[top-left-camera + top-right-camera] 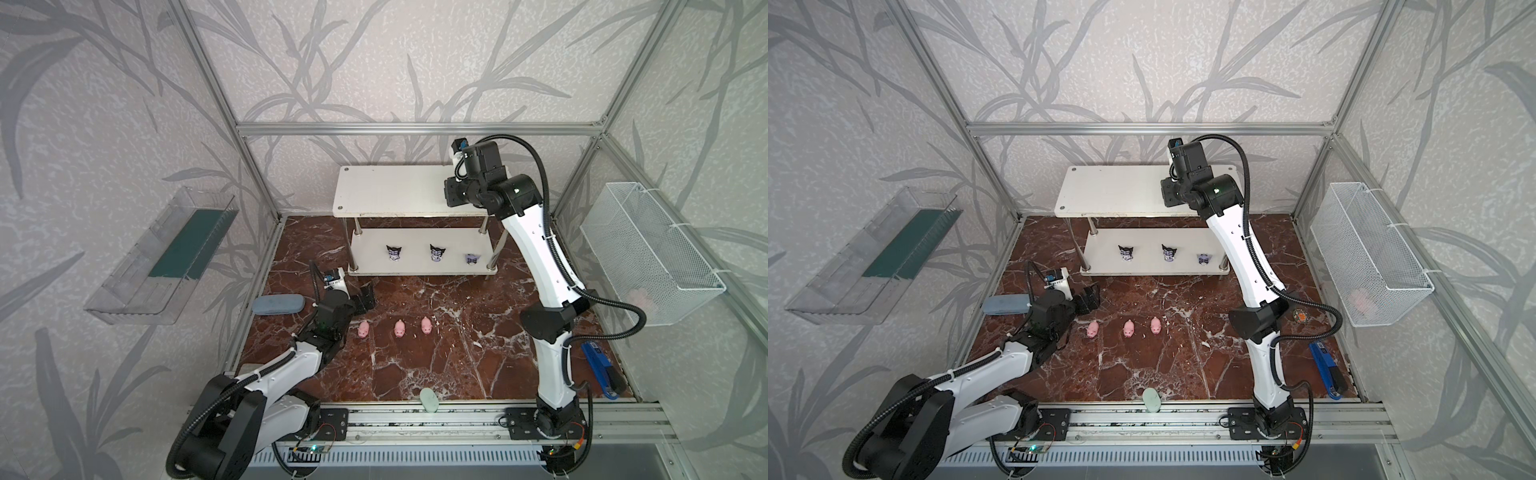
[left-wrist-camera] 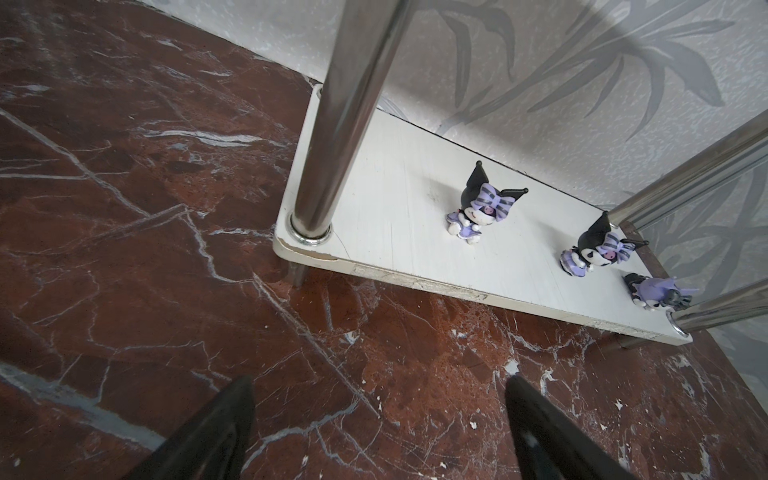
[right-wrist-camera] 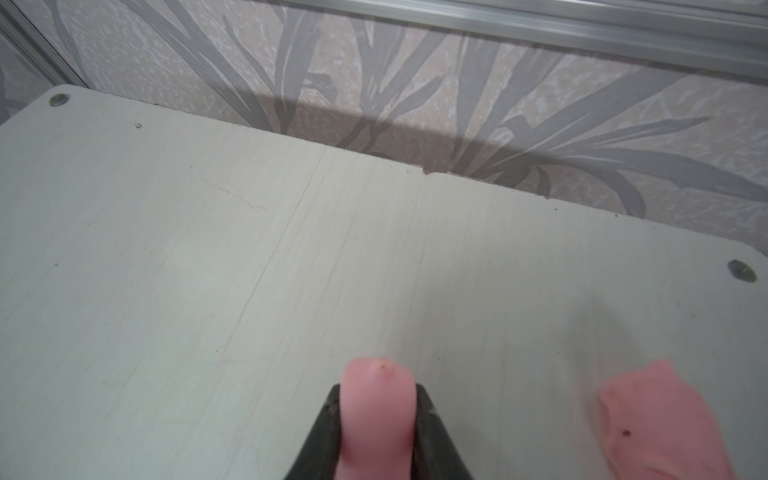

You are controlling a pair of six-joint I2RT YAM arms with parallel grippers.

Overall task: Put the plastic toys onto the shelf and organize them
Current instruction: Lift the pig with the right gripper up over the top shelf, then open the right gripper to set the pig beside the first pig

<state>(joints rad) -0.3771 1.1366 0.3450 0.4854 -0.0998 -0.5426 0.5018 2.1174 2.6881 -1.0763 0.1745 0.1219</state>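
The white two-tier shelf (image 1: 390,191) stands against the back wall. Three dark purple-black figurines (image 1: 394,252) (image 1: 437,252) (image 1: 471,258) sit in a row on its lower board (image 2: 399,208). Three pink pigs (image 1: 363,329) (image 1: 399,329) (image 1: 426,325) stand in a row on the marble floor. My right gripper (image 3: 378,388) is low over the right part of the top board, shut on a pink pig (image 3: 377,419). Another pig (image 3: 660,424) lies on that board beside it. My left gripper (image 2: 379,380) hovers open and empty over the floor by the shelf's front left post (image 2: 332,145).
A grey-blue case (image 1: 277,304) lies at the left floor edge behind my left arm. A pale green oval (image 1: 429,400) sits at the front edge and a blue tool (image 1: 600,370) at the right. A wire basket (image 1: 648,257) and a clear tray (image 1: 162,257) hang on the side walls.
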